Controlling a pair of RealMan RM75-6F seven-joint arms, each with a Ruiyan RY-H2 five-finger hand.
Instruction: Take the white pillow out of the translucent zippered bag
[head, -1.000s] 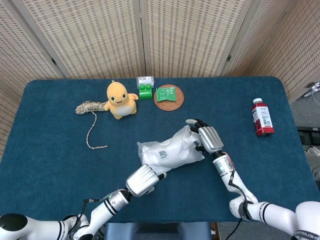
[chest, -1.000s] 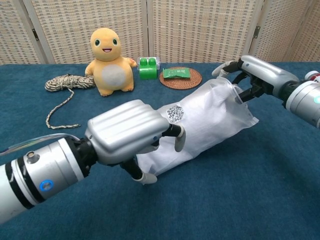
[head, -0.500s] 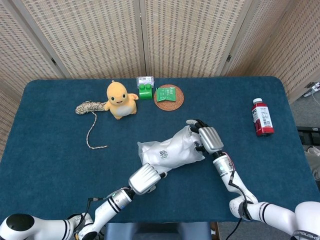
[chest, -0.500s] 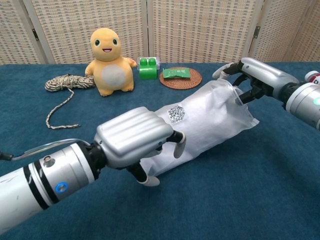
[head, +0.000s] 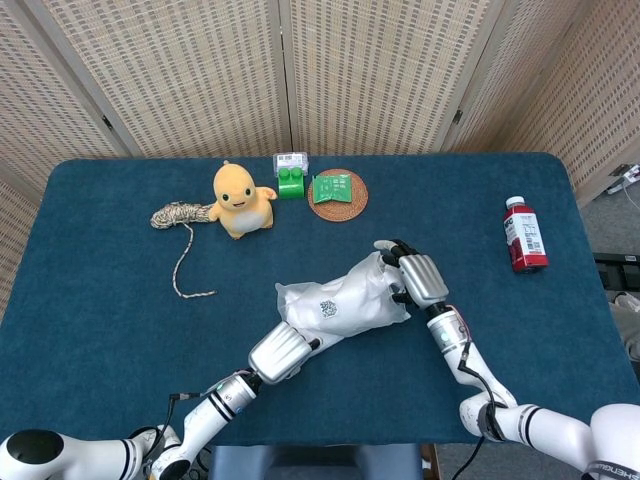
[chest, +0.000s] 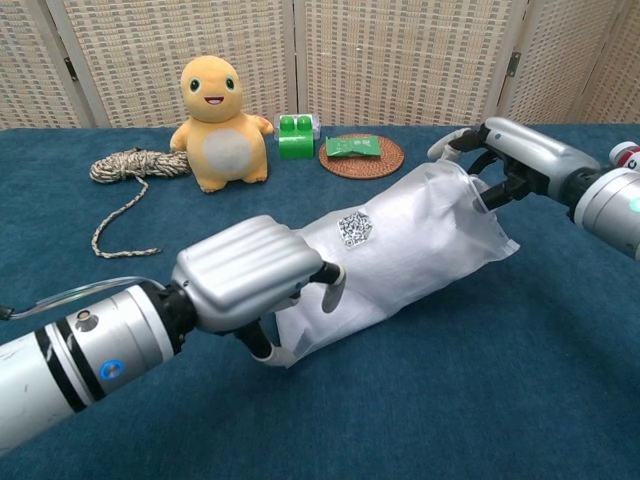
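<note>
Since the earlier frame the left hand (head: 281, 353) has slid a bit left along the near end of the bag (head: 345, 300); bag and right hand (head: 420, 277) look unchanged. The bag, w/ the white pillow (chest: 400, 243) still inside, lies mid-desk, tilted, on the blue desk (head: 110, 310). Left hand fingers (chest: 331, 283) are curled around the bag's near corner, gripping it. Right hand holds the bag's far end, its fingers (chest: 455, 143) pinching the top edge there.

Behind the bag, toward the screen: a yellow toy (head: 240, 199), w/ a coil of rope (head: 177, 215) just left of it; a green block (head: 291, 181) & a round mat (head: 338, 194) carrying a green packet (head: 331, 187) sit right of the toy. A red bottle (head: 523, 234) stands well right of the bag.
</note>
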